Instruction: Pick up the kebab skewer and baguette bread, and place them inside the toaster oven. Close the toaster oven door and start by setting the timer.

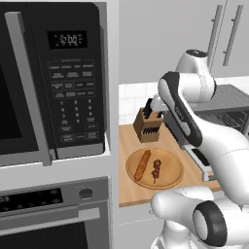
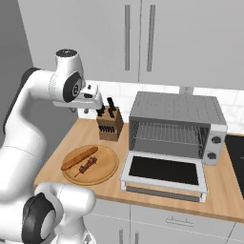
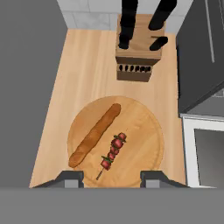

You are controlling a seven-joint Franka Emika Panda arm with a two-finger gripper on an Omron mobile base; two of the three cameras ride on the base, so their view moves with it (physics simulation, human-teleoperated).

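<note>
Here, my readout by size, biggest first:
Microwave (image 1: 53,82): I see it black and tall at the left of the left base view, over a wall oven (image 1: 53,214).
Desk (image 2: 224,190): wooden top, carrying everything below.
Oven (image 2: 176,126): grey box at the desk's right part, rack bare inside; two knobs on its right face.
Door (image 2: 164,174): dropped flat toward me, dark glass up.
Board (image 3: 146,127): round wooden plate left of the door, near the desk's front edge.
Knife block (image 2: 110,125): behind the board, by the tiled wall, black handles up.
Baguette (image 3: 95,134): lying on the board's left half, slanted.
Skewer (image 3: 112,153): on the board just beside the baguette, roughly parallel to it, apart from it.
Fingers (image 3: 112,177): I read them as spread wide and holding nothing, high above the board's near edge; both tips (image 3: 70,177) point down at the food.
</note>
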